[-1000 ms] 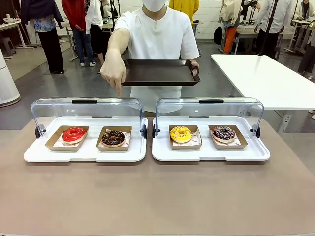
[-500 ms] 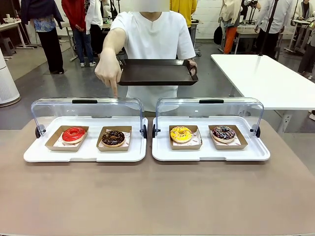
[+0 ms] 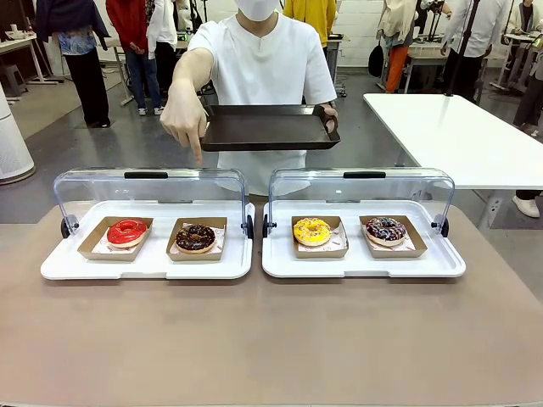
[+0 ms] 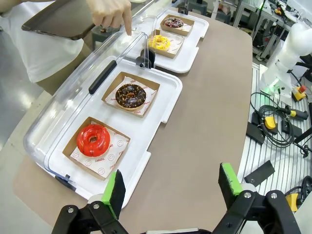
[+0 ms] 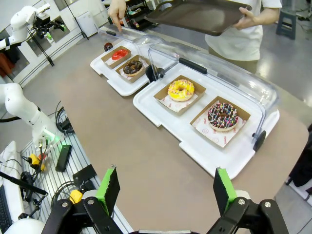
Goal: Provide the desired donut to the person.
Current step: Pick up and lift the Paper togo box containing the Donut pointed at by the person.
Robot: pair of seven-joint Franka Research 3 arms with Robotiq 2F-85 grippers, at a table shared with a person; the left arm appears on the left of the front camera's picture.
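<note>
Shifted slightly toward nine o'clock since a second ago: pointing hand (image 3: 185,117) of the person (image 3: 271,68), with dark tray (image 3: 267,127). Spread wide, empty: left gripper (image 4: 173,183), right gripper (image 5: 165,184). At six o'clock of the finger: chocolate donut (image 3: 195,236), boxed at three o'clock of red donut (image 3: 127,231).

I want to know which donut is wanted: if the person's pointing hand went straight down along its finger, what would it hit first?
Probably the left clear lid, standing open behind the chocolate donut; the hand hangs just above it, though depth is unclear.
</note>
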